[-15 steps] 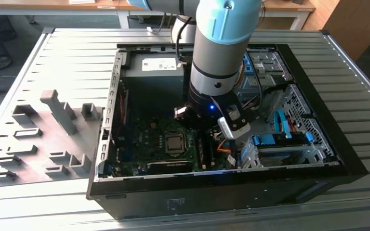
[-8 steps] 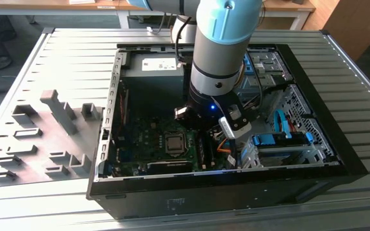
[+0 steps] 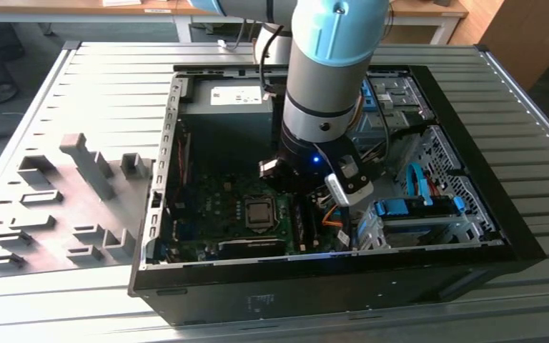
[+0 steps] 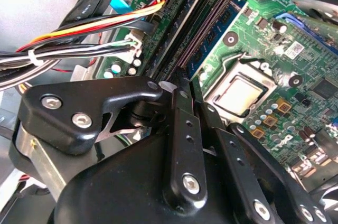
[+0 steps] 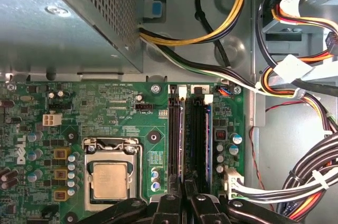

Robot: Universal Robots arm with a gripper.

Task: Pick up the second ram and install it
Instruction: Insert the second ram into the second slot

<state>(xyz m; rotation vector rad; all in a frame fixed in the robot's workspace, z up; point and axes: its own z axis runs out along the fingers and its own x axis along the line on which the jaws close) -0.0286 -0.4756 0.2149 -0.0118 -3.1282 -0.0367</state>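
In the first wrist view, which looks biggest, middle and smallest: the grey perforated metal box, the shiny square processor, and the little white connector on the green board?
Largest to smallest, as they appear there:
1. Grey perforated metal box
2. Square processor
3. Small white connector
The box sits nearer the camera, which may exaggerate its size.

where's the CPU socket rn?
The CPU socket sits on the green motherboard inside the open PC case, toward the exterior view's left of the gripper. In both wrist views it lies just beside the memory slots.

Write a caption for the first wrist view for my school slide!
Robot hand reaching down over the memory slots beside the processor on a green motherboard.
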